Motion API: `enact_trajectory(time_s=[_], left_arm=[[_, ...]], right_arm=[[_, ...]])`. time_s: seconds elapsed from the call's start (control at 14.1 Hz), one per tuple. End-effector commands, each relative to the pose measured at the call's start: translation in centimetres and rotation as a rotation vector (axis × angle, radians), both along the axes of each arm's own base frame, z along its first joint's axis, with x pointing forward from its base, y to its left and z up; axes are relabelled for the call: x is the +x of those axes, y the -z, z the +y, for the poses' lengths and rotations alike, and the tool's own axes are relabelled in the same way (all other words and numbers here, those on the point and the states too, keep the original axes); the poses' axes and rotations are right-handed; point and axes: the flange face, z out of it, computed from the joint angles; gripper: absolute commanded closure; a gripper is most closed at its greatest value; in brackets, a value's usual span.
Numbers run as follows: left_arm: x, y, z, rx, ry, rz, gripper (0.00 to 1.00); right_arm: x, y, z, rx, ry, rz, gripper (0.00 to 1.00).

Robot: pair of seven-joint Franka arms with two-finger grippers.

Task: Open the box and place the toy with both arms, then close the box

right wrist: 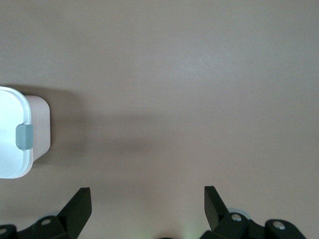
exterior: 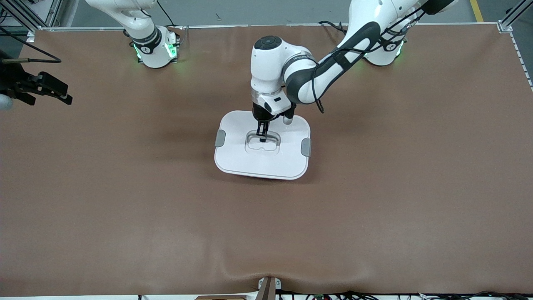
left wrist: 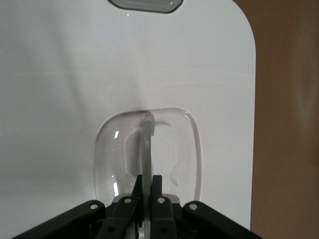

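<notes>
The box stands mid-table with its lid on. My left hand is closed on the clear handle — so either opening or closing. My right hand waits open over bare table beside the box. The toy I cannot see — perhaps inside.

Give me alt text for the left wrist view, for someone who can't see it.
The left gripper is shut on the clear handle, which stands up from a recess in the box's white lid. A grey clip shows at the lid's edge, and brown table runs alongside.
</notes>
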Motion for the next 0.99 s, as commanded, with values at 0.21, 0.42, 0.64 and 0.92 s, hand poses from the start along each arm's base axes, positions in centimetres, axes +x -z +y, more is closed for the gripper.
enact_trajectory(time_s=[0.21,0.42,0.64,0.92], left_arm=[[-0.6,1.0,-0.4,-0.041,-0.233,-0.041,0.50],[0.4,-0.7,-0.2,-0.051,-0.250,-0.056,0.00],[1.3,-2.9,0.2,-0.008,-0.246,-0.051,0.00],[3.5,-8.0,1.3,0.041,-0.215,0.046,0.00]], right_arm=[[-0.1,-0.4,0.1,-0.023,0.009,0.014,0.00],[-0.1,-0.4,0.0,-0.023,0.012,0.014,0.00],[-0.1,-0.4,0.1,-0.024,0.012,0.014,0.00],[0.0,-1.0,-0.3,-0.023,0.019,-0.001,0.00]])
